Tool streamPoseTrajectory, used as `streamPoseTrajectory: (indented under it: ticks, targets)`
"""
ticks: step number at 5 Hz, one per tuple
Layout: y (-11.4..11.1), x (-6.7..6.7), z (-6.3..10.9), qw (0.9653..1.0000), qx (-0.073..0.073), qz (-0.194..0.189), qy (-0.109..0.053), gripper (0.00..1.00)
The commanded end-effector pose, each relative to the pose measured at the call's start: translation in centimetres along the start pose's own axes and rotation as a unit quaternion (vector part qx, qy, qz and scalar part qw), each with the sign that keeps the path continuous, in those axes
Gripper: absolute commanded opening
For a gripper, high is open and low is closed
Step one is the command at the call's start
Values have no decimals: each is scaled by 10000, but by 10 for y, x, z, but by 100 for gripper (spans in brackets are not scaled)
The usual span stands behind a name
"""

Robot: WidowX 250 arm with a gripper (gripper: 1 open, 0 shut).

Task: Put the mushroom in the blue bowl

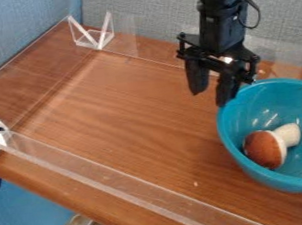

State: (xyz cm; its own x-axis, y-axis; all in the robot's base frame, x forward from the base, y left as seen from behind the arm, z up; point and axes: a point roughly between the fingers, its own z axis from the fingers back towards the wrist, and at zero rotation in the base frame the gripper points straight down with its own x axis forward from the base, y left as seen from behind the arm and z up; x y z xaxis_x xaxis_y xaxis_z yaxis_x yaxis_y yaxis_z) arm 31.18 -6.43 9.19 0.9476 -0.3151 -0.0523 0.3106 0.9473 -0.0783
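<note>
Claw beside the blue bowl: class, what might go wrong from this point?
The claw sits right at the rim of the blue bowl, so a sideways or downward move could nudge or tip it. The mushroom already lies inside, near the wall; if the bowl were jolted hard, it might roll about or even spill onto the wooden surface.

One camera looks steeply down from above the table's near side, facing the back wall.

Brown tabletop (120, 117) (wooden-looking) beneath blue bowl (277, 172)
</note>
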Motion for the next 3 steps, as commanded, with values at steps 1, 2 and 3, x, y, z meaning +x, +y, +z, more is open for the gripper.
streamPoseTrajectory:
  ticks: [1, 2, 3]
  targets:
    - [-6, 9, 31, 9990, 67, -107, -430, 0]
    - [-7, 3, 33, 9981, 66, -440, -437, 100]
    - [-5, 3, 27, 9963, 34, -771, -381, 0]
